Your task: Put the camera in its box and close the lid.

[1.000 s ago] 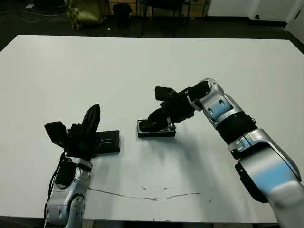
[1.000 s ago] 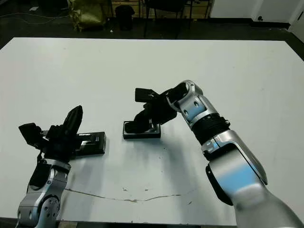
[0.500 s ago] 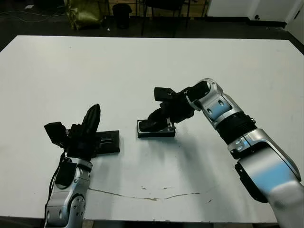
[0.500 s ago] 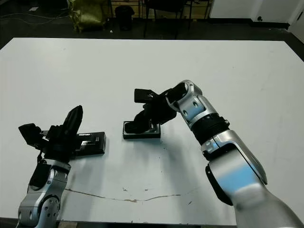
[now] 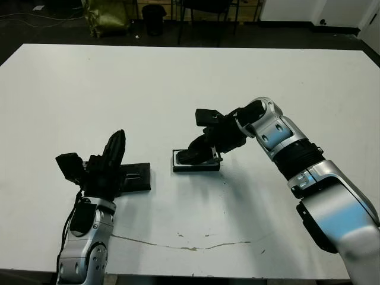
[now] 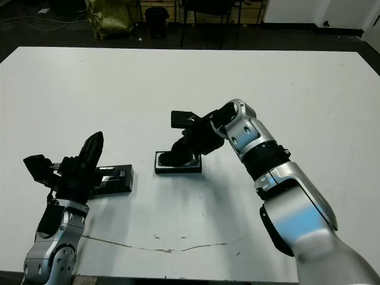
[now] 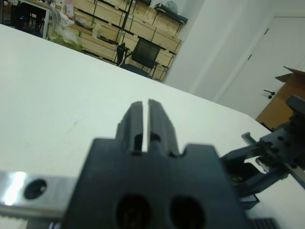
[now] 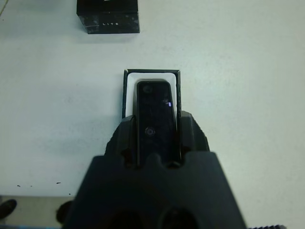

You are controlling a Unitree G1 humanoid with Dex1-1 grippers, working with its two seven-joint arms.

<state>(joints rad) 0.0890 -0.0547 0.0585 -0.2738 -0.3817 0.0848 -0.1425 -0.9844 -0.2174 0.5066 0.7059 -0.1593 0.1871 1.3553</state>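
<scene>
**Camera goes into its box**

The right gripper [image 8: 153, 143], clamped on the camera [image 8: 153, 112], holds it over the box [image 8: 151, 75]. The left gripper [image 7: 143, 121], fingers together, idles beside the lid [image 5: 135, 177], left of the box. Next, likely: release, then fetch the lid.

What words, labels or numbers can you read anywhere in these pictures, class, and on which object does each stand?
"LITE": on the side edge of the lid, pale letters, seen in the right wrist view.
Pale strip on the lid's top, head views: too small to read.
The camera, in the right gripper over the box: no text visible.
</scene>
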